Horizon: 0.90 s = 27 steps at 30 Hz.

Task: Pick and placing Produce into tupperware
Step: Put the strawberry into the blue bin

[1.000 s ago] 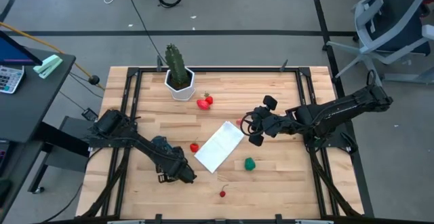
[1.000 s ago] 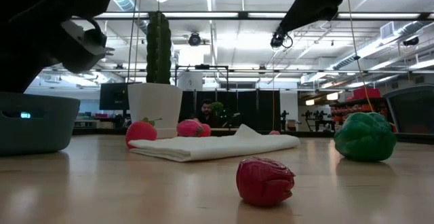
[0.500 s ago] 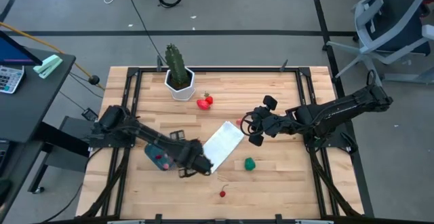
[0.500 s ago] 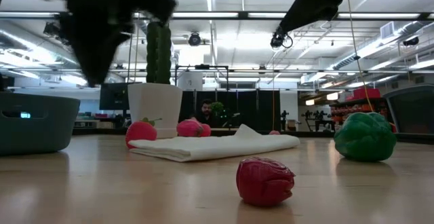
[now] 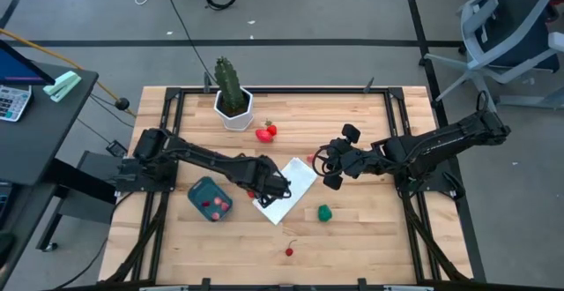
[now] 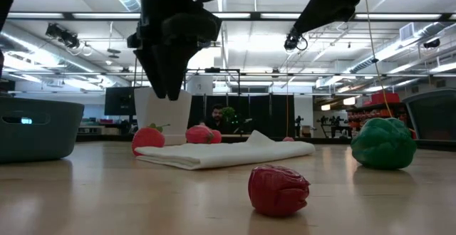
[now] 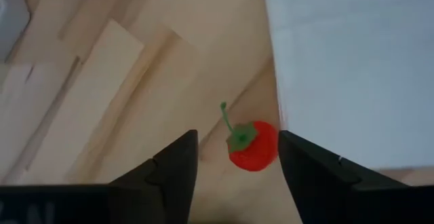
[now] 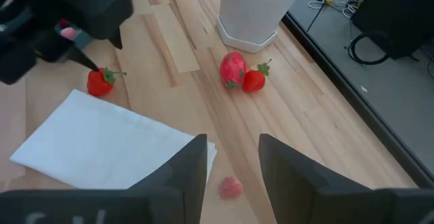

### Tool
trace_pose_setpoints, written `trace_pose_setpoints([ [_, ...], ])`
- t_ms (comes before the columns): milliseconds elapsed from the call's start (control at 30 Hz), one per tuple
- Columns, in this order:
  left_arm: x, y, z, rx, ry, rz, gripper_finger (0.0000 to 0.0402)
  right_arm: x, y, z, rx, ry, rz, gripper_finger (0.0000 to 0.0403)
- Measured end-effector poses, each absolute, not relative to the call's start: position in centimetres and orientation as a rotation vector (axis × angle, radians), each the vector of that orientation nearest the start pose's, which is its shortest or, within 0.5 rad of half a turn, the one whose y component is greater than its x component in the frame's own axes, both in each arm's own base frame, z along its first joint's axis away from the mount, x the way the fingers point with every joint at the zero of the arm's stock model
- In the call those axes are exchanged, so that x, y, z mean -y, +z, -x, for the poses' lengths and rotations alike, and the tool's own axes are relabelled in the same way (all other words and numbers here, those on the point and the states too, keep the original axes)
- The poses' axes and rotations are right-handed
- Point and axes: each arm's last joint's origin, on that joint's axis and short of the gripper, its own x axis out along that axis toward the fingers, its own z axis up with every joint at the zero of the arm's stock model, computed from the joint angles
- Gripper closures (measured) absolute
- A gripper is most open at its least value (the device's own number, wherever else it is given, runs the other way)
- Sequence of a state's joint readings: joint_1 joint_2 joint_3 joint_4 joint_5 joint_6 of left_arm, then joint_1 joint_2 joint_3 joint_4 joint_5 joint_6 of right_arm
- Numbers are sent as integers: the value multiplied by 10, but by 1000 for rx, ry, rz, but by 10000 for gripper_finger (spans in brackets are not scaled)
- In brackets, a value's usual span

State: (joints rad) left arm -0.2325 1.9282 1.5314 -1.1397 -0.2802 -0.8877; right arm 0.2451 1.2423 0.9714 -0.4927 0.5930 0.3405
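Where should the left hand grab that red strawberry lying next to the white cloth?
Grip the strawberry across its round red body, coming straight down from above. The open left hand is still above it. The thin green stem is too slight, and the white cloth edge sits close on one side.

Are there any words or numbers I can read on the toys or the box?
None can be read. The produce, such as the cherry, is plain. The teal tupperware shows a small light patch in the low view, too blurred to read. The calculator keys are too small to read.
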Motion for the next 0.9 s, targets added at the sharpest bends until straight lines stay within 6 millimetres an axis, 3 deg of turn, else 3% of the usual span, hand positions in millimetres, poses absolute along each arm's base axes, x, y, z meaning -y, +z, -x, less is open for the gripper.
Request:
trace_pose_setpoints([
  [267,78,214,-357,-1305,715,388,194,-46,282,-250,-632,-443,-12,261],
  [567,94,193,-360,-1314,759,341,199,-46,282,-250,-638,-421,-31,261],
  [900,89,193,-361,-1252,837,344,190,-47,282,-250,-639,-419,-32,261],
])
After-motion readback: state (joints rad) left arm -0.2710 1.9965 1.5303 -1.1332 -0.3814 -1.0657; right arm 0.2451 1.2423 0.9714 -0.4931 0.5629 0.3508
